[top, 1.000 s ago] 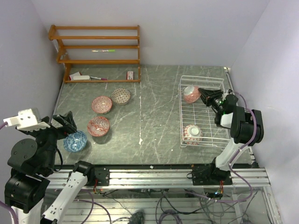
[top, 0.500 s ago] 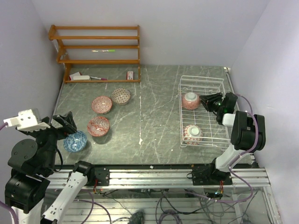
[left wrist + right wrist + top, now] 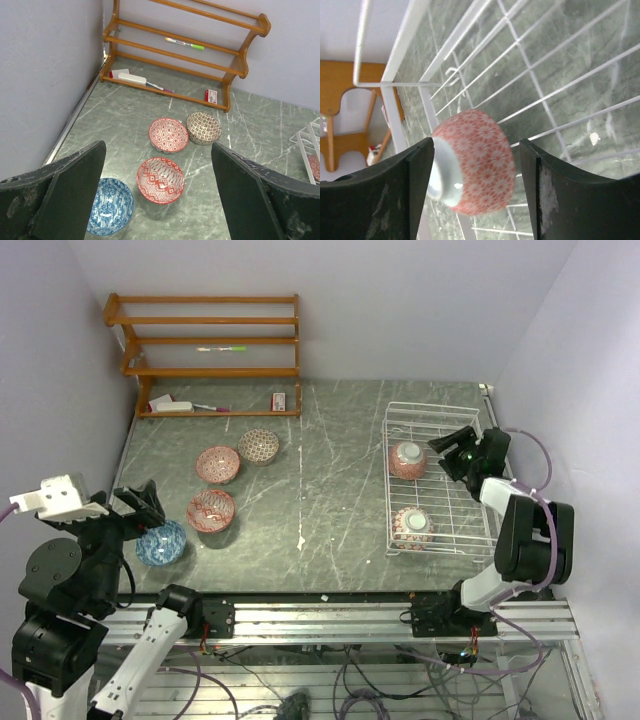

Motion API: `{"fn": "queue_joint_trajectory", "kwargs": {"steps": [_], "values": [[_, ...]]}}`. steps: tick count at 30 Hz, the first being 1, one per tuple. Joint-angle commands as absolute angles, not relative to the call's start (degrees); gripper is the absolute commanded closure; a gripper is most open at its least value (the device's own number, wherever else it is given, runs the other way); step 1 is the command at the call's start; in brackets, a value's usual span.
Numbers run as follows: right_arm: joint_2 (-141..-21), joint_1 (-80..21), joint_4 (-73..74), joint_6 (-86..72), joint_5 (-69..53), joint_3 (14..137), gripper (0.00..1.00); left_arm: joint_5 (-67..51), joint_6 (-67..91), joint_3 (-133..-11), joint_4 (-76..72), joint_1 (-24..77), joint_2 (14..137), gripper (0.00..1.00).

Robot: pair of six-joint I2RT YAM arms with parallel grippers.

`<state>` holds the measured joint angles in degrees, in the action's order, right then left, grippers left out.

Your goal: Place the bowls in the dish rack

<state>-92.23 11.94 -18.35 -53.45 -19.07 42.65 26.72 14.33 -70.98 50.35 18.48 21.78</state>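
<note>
Top view: you've got two bowls inside the dish rack [image 3: 456, 498]. The far bowl [image 3: 407, 459] is on the rack's left side in its far half and looks bottom-up, pale foot showing. The near bowl [image 3: 412, 523] is on the rack's left side by its near end. Your right gripper [image 3: 446, 452] hangs over the rack just right of the far bowl, fingers spread, gripping nothing. Four more sit on the table [image 3: 340, 490] well left of the rack: brown bowl [image 3: 259, 446], pink-red bowl [image 3: 218, 464], red bowl [image 3: 211, 510] and blue bowl [image 3: 161, 542], the blue one farthest from the rack. Your left gripper [image 3: 138, 502] hovers by the blue bowl, jaws wide, empty. A wooden shelf [image 3: 210, 345] stands far left of the rack, at the back wall. Left wrist view: fingers far apart with nothing between them, the four loose bowls upright below, a sliver of rack at the right edge. Right wrist view: the far bowl rests on the rack wires between your spread fingers, with a clear gap on one side. Whether the other side touches, can't tell.
</note>
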Motion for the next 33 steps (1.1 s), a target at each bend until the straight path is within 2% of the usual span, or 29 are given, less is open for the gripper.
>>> {"fn": "queue_joint_trajectory", "kwargs": {"steps": [1, 5, 11, 19, 26, 33], "values": [[-85.3, 8.4, -8.6, -44.1, -10.6, 47.4, 0.26, 26.4, 14.0, -70.1, 48.4, 18.7, 21.2, 0.02], [-85.0, 0.9, 1.9, -35.2, -2.2, 56.0, 0.18, 25.9, 14.0, -69.5, 47.7, 18.7, 21.2, 0.02], [-91.4, -9.6, 14.8, -25.0, 10.1, 68.2, 0.14, 26.2, 13.4, -69.4, 48.0, 18.7, 20.9, 0.02], [-92.7, -12.7, 17.8, -22.9, 20.7, 69.0, 0.14, 26.5, 12.8, -70.4, 49.0, 18.7, 20.1, 0.03], [-93.7, -12.7, 17.8, -20.5, 21.4, 68.5, 0.16, 26.5, 12.2, -70.1, 48.4, 18.7, 19.8, 0.03], [-95.7, -12.7, 18.4, -18.8, 16.0, 69.7, 0.17, 26.3, 11.9, -69.1, 47.0, 18.7, 20.4, 0.02]]}}
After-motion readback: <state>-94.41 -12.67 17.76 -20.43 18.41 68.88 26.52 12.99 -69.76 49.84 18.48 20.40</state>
